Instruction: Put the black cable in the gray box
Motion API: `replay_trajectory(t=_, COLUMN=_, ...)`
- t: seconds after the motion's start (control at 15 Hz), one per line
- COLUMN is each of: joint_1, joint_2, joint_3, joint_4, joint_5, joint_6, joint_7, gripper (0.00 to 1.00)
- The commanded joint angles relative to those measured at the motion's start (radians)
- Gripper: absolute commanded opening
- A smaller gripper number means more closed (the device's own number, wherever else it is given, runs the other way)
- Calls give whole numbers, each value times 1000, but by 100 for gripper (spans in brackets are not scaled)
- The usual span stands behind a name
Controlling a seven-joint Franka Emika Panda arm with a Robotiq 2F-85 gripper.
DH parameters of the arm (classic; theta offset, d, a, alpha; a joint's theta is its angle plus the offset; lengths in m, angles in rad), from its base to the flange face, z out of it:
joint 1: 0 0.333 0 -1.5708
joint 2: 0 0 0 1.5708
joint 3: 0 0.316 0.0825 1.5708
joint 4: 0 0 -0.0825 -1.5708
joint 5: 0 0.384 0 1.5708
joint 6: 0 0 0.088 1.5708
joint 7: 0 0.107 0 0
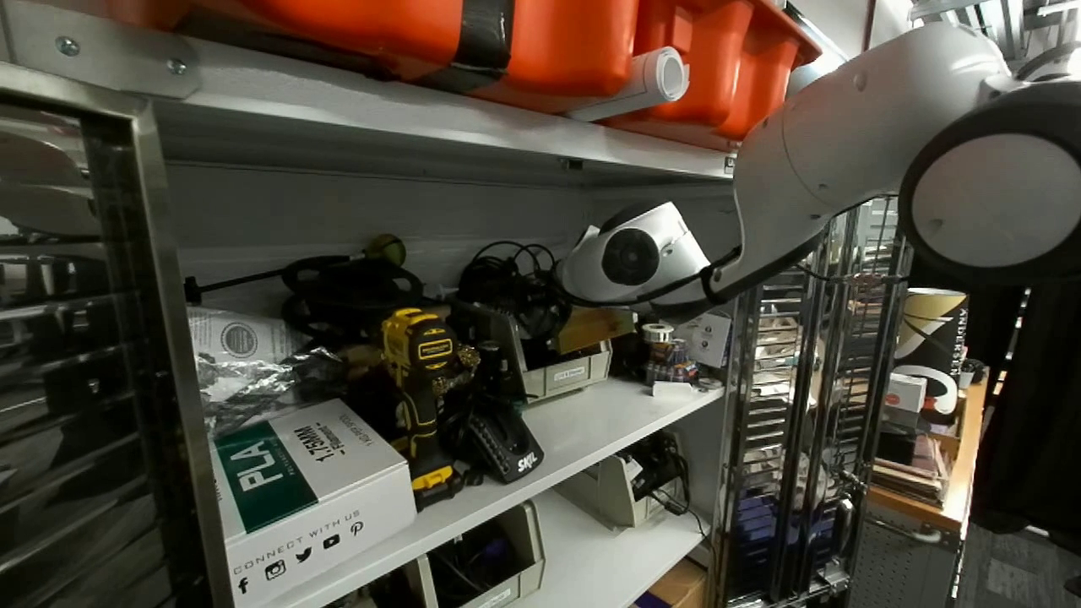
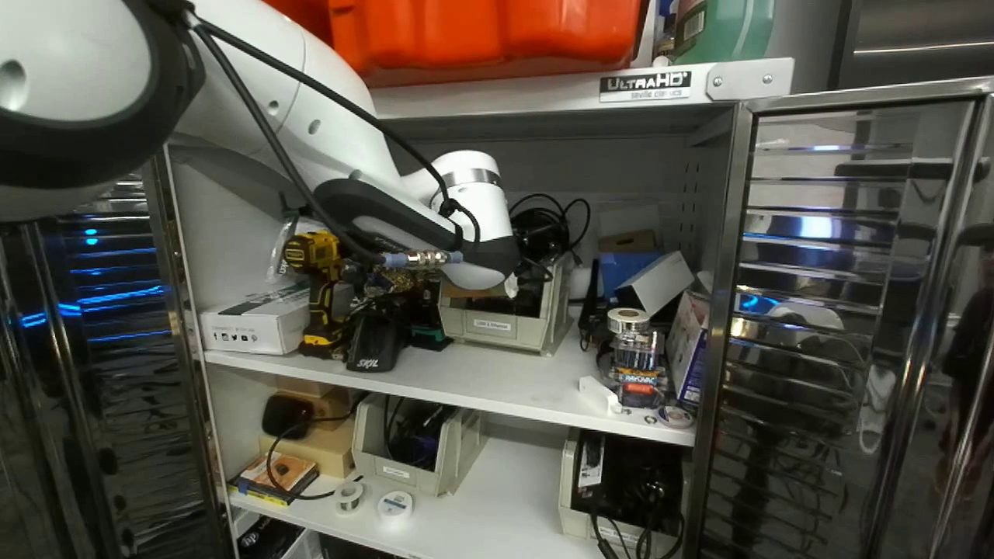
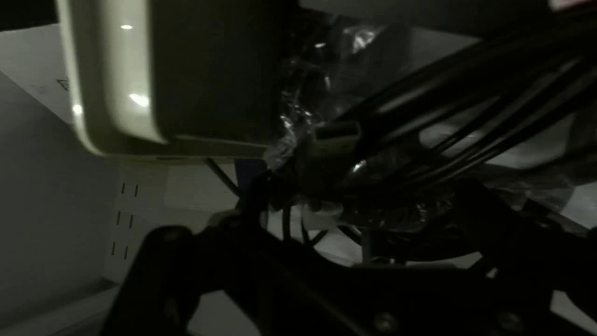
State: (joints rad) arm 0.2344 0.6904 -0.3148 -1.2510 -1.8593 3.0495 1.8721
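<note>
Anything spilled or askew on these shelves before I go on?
Yes: on the lower shelf, black cords dangle over the front of a bin instead of lying inside. On the upper shelf, a white box sits tilted rather than flat.

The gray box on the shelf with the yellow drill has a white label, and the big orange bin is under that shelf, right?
Not quite: the big orange bin is above that shelf, as both exterior views show. The gray box there does have a white label.
</note>
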Motion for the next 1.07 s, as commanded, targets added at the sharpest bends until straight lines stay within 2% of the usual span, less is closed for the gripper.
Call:
replay_trajectory(t=0.0, joint_1=69, joint_2=-108, joint_3=-12, joint_4=-147, joint_5=-72, joint_6=-69, joint_7=64, gripper=100)
replay_trajectory(t=0.13, joint_1=96, joint_2=-158, joint_3=-19, joint_4=-240, joint_5=-84, joint_6=-112, joint_7=79, gripper=100)
replay_trajectory(t=0.33, joint_1=125, joint_2=-237, joint_3=-30, joint_4=-400, joint_5=-41, joint_6=-169, joint_7=47, gripper=100)
replay_trajectory(t=0.53, joint_1=128, joint_2=-295, joint_3=-32, joint_4=-518, joint_5=4, joint_6=-168, joint_7=19, gripper=100)
replay_trajectory(t=1.0, joint_1=103, joint_2=-406, joint_3=-34, joint_4=-695, joint_5=118, joint_6=-98, joint_7=-54, gripper=100)
